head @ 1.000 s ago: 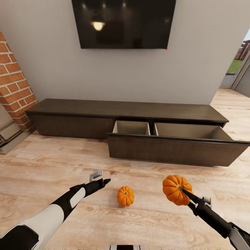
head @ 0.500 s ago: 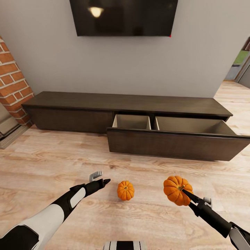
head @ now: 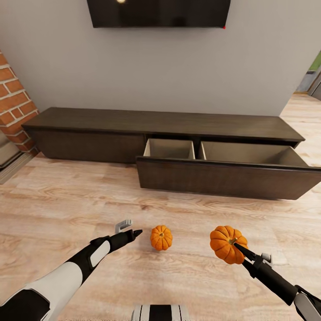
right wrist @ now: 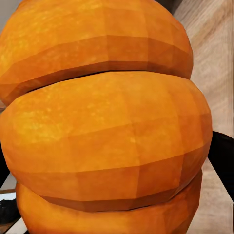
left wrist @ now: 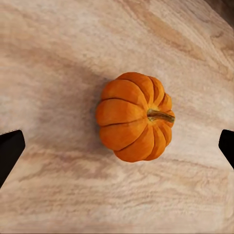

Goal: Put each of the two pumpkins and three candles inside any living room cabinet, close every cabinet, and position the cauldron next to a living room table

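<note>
One orange pumpkin [head: 161, 237] lies on the wooden floor; in the left wrist view this pumpkin [left wrist: 134, 117] sits upright, seen from above. My left gripper [head: 129, 228] hovers open just left of it, its fingertips [left wrist: 9, 151] spread wide on both sides without touching. The second pumpkin [head: 226, 244] is held off the floor by my right gripper [head: 237, 246], which is shut on it; up close that pumpkin [right wrist: 105, 122] hides the fingers. The long dark cabinet [head: 89, 122] stands against the wall ahead, its wide right drawer [head: 223, 178] pulled out, showing two tan compartments with nothing in them.
A black TV [head: 158, 12] hangs on the grey wall above the cabinet. A brick fireplace [head: 13, 98] stands at the far left and a doorway [head: 312, 80] opens at the far right. Bare wooden floor lies between me and the drawer front.
The camera has shifted: the TV and cabinet sit higher in the picture and the cabinet looks a bit wider. Both grippers kept their poses, the right still holding its pumpkin.
</note>
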